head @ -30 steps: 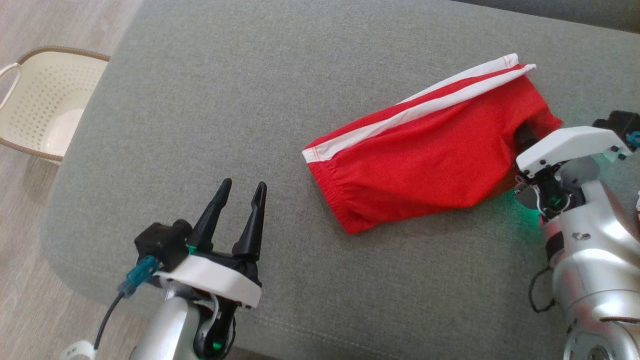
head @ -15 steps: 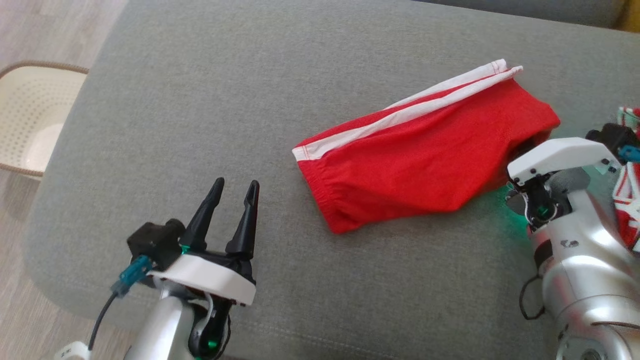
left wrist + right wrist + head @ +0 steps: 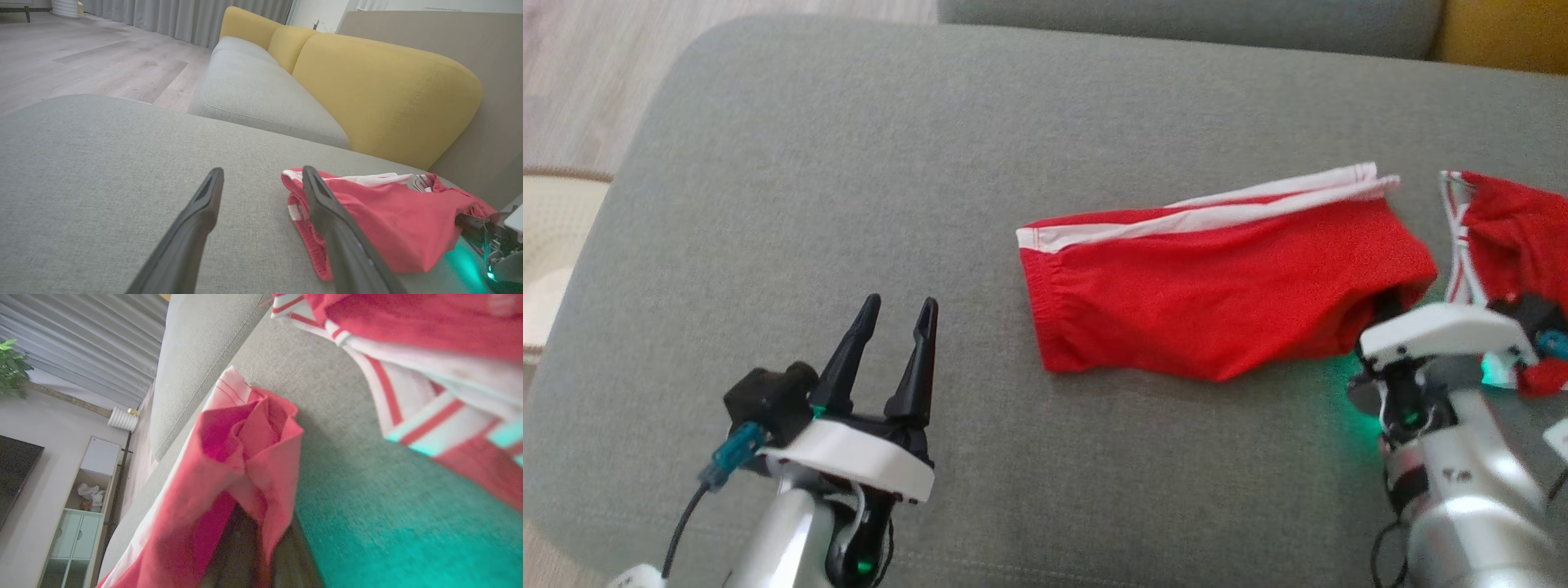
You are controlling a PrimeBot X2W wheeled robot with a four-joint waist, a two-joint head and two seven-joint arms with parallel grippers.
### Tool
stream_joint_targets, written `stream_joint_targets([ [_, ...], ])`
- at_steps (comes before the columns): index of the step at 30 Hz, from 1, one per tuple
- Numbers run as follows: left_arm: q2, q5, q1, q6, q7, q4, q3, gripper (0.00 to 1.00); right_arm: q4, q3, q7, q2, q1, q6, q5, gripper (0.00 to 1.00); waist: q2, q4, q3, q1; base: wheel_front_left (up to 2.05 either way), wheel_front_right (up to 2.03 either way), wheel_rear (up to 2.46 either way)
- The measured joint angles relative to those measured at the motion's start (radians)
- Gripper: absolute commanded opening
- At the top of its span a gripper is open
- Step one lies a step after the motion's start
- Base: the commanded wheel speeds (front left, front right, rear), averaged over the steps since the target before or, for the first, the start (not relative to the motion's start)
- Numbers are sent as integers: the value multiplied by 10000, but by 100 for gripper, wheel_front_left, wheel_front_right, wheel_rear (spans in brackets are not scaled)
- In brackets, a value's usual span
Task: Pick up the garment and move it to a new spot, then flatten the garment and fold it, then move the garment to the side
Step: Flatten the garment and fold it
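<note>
The garment (image 3: pixel 1209 294) is a pair of red shorts with a white side stripe, lying folded on the grey cushion (image 3: pixel 849 163), right of centre. My right gripper (image 3: pixel 1385 307) is at its right end, shut on the fabric, fingers hidden under the cloth. In the right wrist view the red garment (image 3: pixel 241 465) bunches over the dark fingers (image 3: pixel 245 555) of that gripper (image 3: pixel 261 543). My left gripper (image 3: pixel 901 302) stands open at the lower left, apart from the garment. In the left wrist view this gripper (image 3: pixel 262 171) is empty, and the garment (image 3: pixel 384 220) lies just beyond its right finger.
A second red piece of clothing with white stripes (image 3: pixel 1507 237) lies at the right edge, close to my right wrist. A cream basket (image 3: pixel 547 245) stands on the floor to the left. A yellow sofa back (image 3: pixel 380 90) rises behind the cushion.
The head camera has shifted, bringing the second red piece into view. My right gripper has shut on the garment's right end, and the garment now lies more level. The left gripper stays open.
</note>
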Motion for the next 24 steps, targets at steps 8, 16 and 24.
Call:
stream_joint_targets([
  [8, 2, 86, 298, 2, 2, 0, 155, 100, -838, 1522, -412, 8, 970, 0, 1572, 0, 0, -477, -347, 0, 0, 0, 0],
  [16, 2, 190, 298, 2, 2, 40, 134, 100, -2167, 3198, -587, 2, 1119, 0, 2481, 0, 0, -316, -474, 0, 0, 0, 0],
  [24, 2, 192, 338, 6, 0, 82, 150, 100, -3801, 5070, -422, 8, 1596, 0, 3005, 0, 0, 87, -693, 0, 0, 0, 0],
])
